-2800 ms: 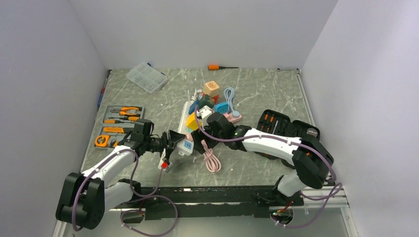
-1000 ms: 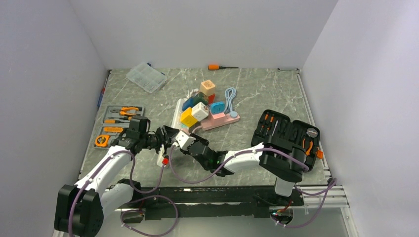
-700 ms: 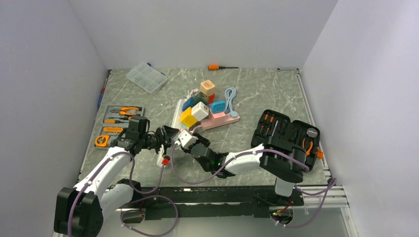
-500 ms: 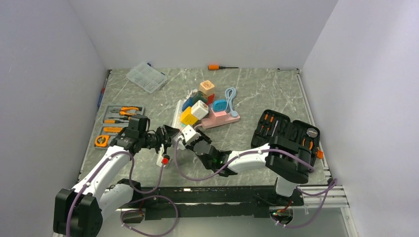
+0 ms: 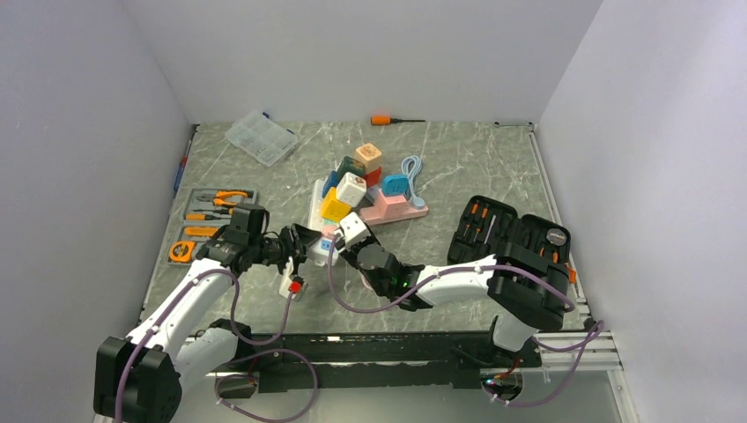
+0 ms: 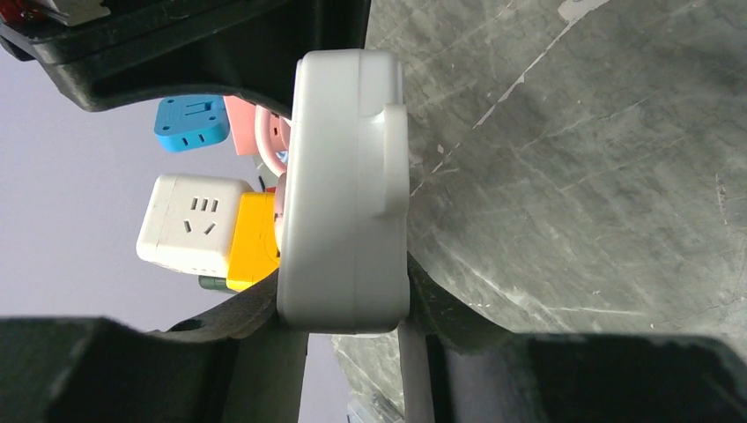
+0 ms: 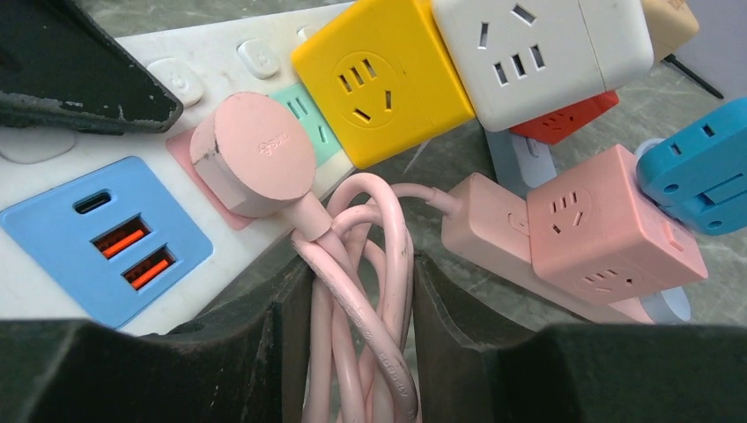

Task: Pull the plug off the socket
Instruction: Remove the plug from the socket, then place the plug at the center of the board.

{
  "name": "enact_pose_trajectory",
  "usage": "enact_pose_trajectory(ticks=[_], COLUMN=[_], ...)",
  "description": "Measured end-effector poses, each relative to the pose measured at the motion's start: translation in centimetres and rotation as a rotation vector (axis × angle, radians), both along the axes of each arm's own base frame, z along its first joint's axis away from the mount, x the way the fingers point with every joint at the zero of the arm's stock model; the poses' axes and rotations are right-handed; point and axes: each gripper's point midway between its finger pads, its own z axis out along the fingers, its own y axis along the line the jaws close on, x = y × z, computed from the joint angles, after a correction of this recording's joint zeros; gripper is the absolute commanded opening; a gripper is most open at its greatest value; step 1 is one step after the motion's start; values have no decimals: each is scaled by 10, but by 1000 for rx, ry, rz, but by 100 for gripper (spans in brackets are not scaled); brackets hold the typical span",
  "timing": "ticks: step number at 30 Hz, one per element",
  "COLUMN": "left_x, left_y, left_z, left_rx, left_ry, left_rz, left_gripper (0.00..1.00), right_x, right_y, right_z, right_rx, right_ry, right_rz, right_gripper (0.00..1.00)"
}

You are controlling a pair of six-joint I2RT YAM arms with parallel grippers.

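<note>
Grey marbled worktop (image 5: 476,167), my two arms at near edge. Black tool case (image 5: 511,233) lies open on the right. A white power strip (image 6: 343,185) lies left of centre, running near to far. My left tool (image 5: 302,241) is pinching its near end, one finger on the socket face and one on the underside, and that end is tilted up off the worktop. A pile of adapters sits on the far part of the strip: yellow cube (image 7: 388,75), white cube (image 7: 537,53), and a pink cube socket (image 7: 608,238) to the right. My right tool (image 7: 361,295) is just right of the left tool and pinches the bundled pink cable (image 7: 388,229) between its fingers. The round pink plug (image 7: 254,154) is still seated in the white strip's socket, beside the blue USB panel (image 7: 106,238), just beyond my right fingertips.
</note>
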Motion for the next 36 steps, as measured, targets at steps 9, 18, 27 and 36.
enact_pose_trajectory(ticks=[9,18,27,36], left_x=[-2,-7,-25,-16], left_y=[0,1,7,5], left_z=[-1,-5,-10,-17], left_rx=[4,22,50,39], left_ry=[11,37,88,45], left_rz=[0,-4,-5,-5], left_gripper=[0,0,0,0], right_x=[-1,-2,40,1], right_y=[-3,-6,-70,-71], right_z=[-1,-3,8,-17], right_rx=[58,75,40,-41], right_ry=[30,18,-61,-23], right_rz=[-17,-11,-276,-276], right_gripper=[0,0,0,0])
